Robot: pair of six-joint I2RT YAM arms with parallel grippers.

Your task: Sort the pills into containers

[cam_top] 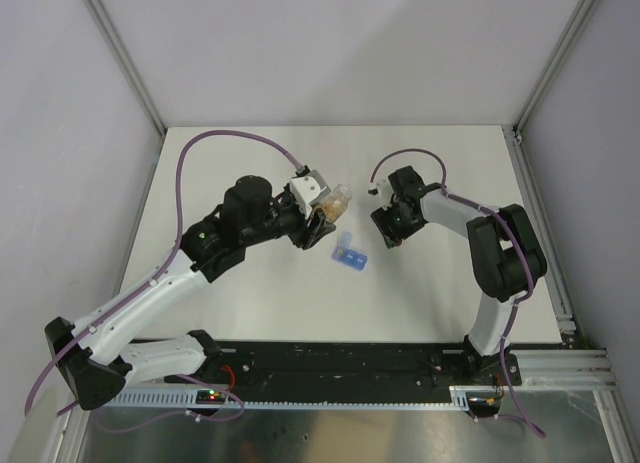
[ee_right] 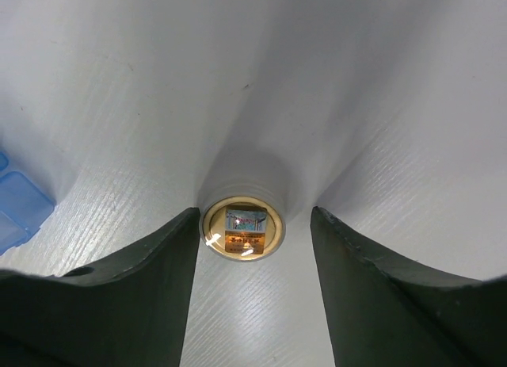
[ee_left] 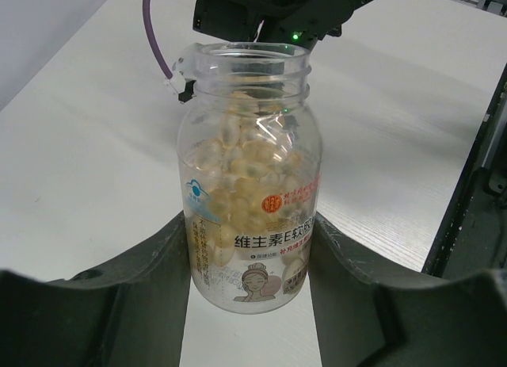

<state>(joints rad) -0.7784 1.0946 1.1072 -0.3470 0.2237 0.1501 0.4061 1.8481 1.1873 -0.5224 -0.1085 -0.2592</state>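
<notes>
Left end effector (ee_left: 250,224): clamped on the lower sides of the clear bottle (ee_left: 249,145), which is uncapped and held off the table (cam_top: 250,313).
Pills (ee_left: 245,169): pale yellow softgels, all inside the clear bottle.
Pill box (cam_top: 350,253): light blue, lying on the table between the two end effectors, well below the bottle's mouth.
Right end effector (ee_right: 255,212): fingers apart, low over the table, straddling a small round object (ee_right: 242,231) with a cream rim; a gap shows on one side.
</notes>
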